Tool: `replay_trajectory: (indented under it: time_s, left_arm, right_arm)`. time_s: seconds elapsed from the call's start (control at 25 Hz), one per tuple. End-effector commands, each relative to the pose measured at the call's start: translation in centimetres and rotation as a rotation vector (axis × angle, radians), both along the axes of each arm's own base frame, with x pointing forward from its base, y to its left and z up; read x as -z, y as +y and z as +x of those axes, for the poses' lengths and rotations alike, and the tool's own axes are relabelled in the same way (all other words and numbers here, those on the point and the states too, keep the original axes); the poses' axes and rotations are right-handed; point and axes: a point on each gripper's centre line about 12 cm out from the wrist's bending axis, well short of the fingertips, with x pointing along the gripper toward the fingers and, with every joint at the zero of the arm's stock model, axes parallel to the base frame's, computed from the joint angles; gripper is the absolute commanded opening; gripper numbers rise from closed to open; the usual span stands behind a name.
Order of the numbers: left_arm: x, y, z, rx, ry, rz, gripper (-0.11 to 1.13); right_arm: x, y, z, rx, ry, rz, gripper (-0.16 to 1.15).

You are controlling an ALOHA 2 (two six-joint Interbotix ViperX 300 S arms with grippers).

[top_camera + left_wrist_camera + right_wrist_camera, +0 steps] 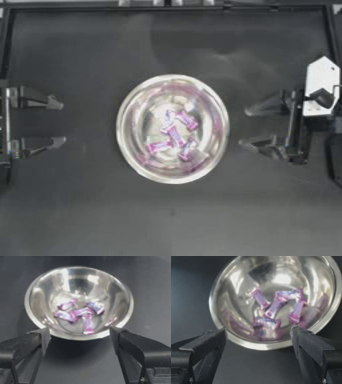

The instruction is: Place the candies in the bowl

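The shiny silver bowl [131, 145] sits at the middle of the dark table. Several purple-pink wrapped candies [175, 135] lie clustered on its bottom, also seen in the left wrist view as candies [79, 314] and in the right wrist view as candies [276, 309]. My left gripper [59, 123] rests at the left edge, open, well clear of the bowl [40, 286]. My right gripper [254, 126] is open to the right of the bowl [221, 286], a short gap from its rim. Neither holds anything.
A dark frame [167, 7] borders the table along the top and sides. The right arm's white wrist housing [321, 86] sits by the right edge.
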Motion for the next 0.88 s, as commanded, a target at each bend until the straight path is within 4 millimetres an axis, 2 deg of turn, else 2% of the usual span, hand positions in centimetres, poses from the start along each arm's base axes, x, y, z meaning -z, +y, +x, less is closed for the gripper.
replay_trajectory:
  time_s: [0.04, 0.52, 0.88]
  left_arm:
    - [-1.3, 0.0, 0.4, 0.008, -0.031, 0.022, 1.01]
    - [-2.2, -0.3, 0.6, 0.041, -0.043, 0.075, 1.00]
    - [-2.1, -0.4, 0.6, 0.054, -0.032, 0.118, 1.00]
  right_arm:
    - [-0.6, 0.0, -0.3, -0.008, -0.028, -0.017, 1.02]
    - [-0.3, 0.0, -1.6, -0.031, -0.043, -0.081, 1.02]
    - [-1.1, -0.2, -3.9, -0.009, -0.118, -0.096, 1.02]
